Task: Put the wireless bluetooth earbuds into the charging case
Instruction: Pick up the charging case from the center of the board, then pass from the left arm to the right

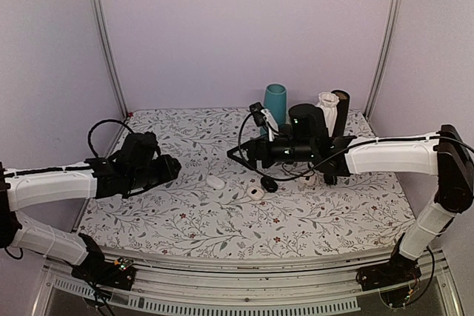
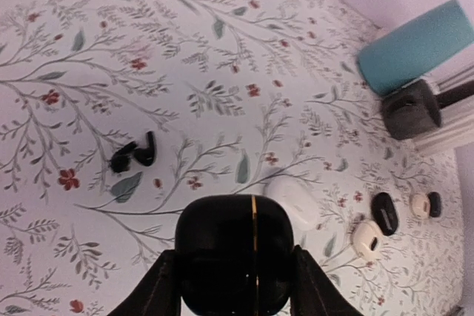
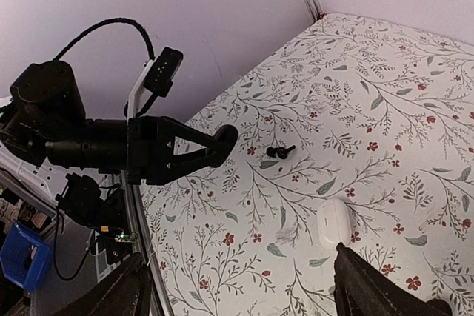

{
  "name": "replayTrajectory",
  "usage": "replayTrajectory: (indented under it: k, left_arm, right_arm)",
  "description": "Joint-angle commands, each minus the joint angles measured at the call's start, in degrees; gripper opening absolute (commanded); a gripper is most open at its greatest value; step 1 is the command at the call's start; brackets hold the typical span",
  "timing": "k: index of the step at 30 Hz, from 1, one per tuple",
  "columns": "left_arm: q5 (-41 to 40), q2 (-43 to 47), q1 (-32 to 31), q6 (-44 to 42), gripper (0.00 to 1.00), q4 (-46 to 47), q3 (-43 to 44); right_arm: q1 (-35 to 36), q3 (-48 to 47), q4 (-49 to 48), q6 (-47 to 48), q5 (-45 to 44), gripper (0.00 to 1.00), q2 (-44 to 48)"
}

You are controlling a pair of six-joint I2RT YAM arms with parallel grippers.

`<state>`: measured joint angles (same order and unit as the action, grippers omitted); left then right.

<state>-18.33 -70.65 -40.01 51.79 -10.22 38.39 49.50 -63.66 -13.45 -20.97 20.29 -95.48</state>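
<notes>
Top external: left arm (image 1: 52, 186) low, level, jaws tight on black case (image 2: 235, 253); right arm (image 1: 385, 155) outstretched, jaws wide, empty.

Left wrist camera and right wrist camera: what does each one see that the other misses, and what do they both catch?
Left wrist only: a teal cylinder, a dark grey cylinder beside it, a small black oval case and a small cream case. Right wrist only: the open right pincer and the black left arm seen from outside. Both: the glossy black rounded charging case clamped in the left pincer, the flowered tablecloth, the two tiny dark earbuds lying on it, and a white oval pebble-shaped case.
</notes>
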Motion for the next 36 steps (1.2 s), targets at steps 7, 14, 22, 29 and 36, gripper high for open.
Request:
replayTrajectory:
  k: [7, 14, 22, 29, 36]
  left_arm:
    - [28.27, 8.33, -0.32, -13.7, 0.25, 23.76, -0.32]
    - [49.53, 6.76, -0.3, -12.75, 0.23, 34.82, 1.57]
    - [65.23, 2.45, -0.41, -8.29, 0.19, 40.68, 3.35]
    - [73.24, -2.26, -0.76, -1.53, 0.16, 48.99, 3.04]
    - [75.84, -2.84, -1.29, -0.56, 0.15, 49.86, 3.25]
  right_arm:
    - [0.31, 10.97, -17.64, 9.62, 8.41, 0.85, 12.32]
    - [0.79, 10.2, -20.25, 13.44, 16.3, 0.84, 13.46]
    - [4.58, 6.04, -15.52, 18.61, 17.92, 0.83, 12.64]
    - [7.57, 6.51, -15.54, 26.85, 15.09, 0.86, 12.35]
    - [7.52, 8.42, -15.83, 33.64, 16.99, 0.86, 12.56]
